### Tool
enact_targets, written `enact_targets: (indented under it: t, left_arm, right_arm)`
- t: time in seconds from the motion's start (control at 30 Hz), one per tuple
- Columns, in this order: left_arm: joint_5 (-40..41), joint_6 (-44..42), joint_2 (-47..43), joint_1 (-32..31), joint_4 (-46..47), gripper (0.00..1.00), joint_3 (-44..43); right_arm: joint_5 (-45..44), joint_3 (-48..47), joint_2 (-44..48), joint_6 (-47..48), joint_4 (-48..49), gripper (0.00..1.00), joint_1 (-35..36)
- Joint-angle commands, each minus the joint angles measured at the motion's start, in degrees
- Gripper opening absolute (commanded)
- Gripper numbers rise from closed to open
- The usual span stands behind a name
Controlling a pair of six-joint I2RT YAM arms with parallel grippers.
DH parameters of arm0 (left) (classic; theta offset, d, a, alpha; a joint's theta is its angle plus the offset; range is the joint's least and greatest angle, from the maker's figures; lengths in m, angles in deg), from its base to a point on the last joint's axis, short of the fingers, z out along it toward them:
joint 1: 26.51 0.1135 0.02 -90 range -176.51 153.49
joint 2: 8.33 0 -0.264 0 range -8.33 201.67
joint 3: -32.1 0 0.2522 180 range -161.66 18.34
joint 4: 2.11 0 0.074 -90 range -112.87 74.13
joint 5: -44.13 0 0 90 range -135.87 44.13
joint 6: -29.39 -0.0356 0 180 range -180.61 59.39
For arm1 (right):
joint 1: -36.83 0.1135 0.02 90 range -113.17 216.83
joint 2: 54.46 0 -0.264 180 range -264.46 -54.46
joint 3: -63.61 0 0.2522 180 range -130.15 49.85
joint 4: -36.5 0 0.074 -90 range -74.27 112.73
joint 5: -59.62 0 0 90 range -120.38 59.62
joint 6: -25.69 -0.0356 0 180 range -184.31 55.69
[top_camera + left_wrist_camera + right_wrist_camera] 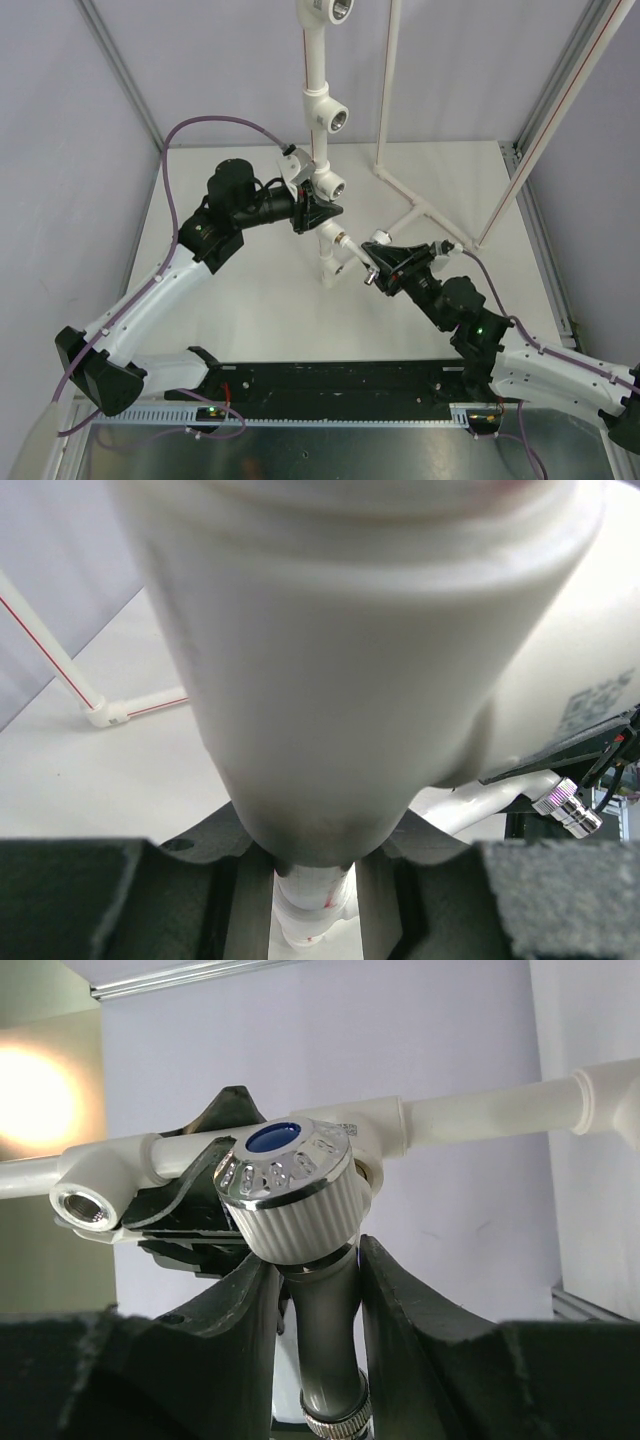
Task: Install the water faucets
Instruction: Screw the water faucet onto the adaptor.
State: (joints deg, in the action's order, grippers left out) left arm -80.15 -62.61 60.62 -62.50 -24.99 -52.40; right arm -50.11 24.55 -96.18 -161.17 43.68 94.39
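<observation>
Faucet point(320, 1300) is pinched in the right gripper point(371, 263). The two black fingers point(420, 1340) press in on either side of its body just under the ribbed knob point(290, 1175) with the blue centre, and no gap shows between finger and plastic.

Where is it? Up off the table point(250, 300), hard against the upright pipe point(316, 60), low on it and below the open socket point(333, 186). The threaded end meets the brass socket on the pipe and looks started in it.

Now the line that matters. From above, the faucet's long axis runs roughly level, from the pipe out toward the right arm. The right gripper comes in from the side of that line, so hand and faucet sit at an angle to each other. My read is that the next move is a twist about that axis to run the thread in. A roll of the wrist alone should not do it, as the hand is not on that line.

On the other side, the left gripper point(318, 212) is closed around the pipe just above, fingers hugging it from both sides (a brace, by the look of it). The right arm has the faucet. The left is nearer the open socket, but it is busy with the pipe.
</observation>
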Motion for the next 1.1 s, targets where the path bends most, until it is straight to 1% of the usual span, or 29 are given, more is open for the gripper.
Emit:
enact_targets:
  t: [0.0,0.17,0.33,0.4,0.53,0.7,0.77,0.83,0.87,0.9,0.93,1.0,1.07]
  left_arm:
    - [-6.5,3.2,1.0,-2.2,-8.8,0.09,0.2]
    - [-6.8,3.3,1.3,-2.2,-8.7,0.09,0.2]
    - [-6.9,3.3,1.4,-2.2,-8.7,0.09,0.2]
    - [-7.0,3.3,1.4,-2.2,-8.7,0.09,0.2]
    - [-7.0,3.3,1.4,-2.2,-8.8,0.09,0.2]
    - [-7.0,3.3,1.4,-2.2,-8.7,0.09,0.2]
    - [-7.1,3.3,1.4,-2.2,-8.7,0.09,0.2]
    - [-7.1,3.3,1.4,-2.2,-8.7,0.09,0.2]
    - [-7.1,3.3,1.4,-2.2,-8.7,0.09,0.2]
    - [-7.1,3.3,1.3,-2.2,-8.8,0.09,0.2]
    - [-7.1,3.3,1.3,-2.2,-8.8,0.09,0.3]
    - [-6.9,3.2,1.2,-2.2,-8.8,0.09,0.3]
    - [-7.0,3.3,1.2,-2.2,-8.7,0.09,0.3]
  right_arm:
    - [-1.3,0.3,-1.1,-9.8,2.7,0.0,1.2]
    - [0.6,-3.5,-0.8,0.9,-3.2,0.01,-0.8]
    - [2.5,-6.2,-2.1,9.1,-4.8,0.26,-2.3]
    - [2.9,-7.2,-2.7,11.8,-4.7,0.32,-2.9]
    - [2.7,-9.3,-4.0,17.0,-5.0,0.37,-3.7]
    - [3.0,-11.3,-6.1,21.3,-4.6,0.4,-4.6]
    - [3.3,-11.8,-6.9,22.1,-4.0,0.39,-4.8]
    - [3.4,-12.1,-7.7,23.0,-3.3,0.25,-4.9]
    - [3.5,-12.2,-8.1,23.7,-3.1,0.13,-4.9]
    - [3.3,-12.4,-8.3,25.2,-3.0,0.07,-5.0]
    - [3.3,-12.7,-8.5,26.9,-3.2,0.03,-4.9]
    - [3.0,-13.5,-8.6,32.8,-2.9,0.01,-4.4]
    - [0.5,-13.7,-8.2,43.1,-1.6,0.0,-2.5]
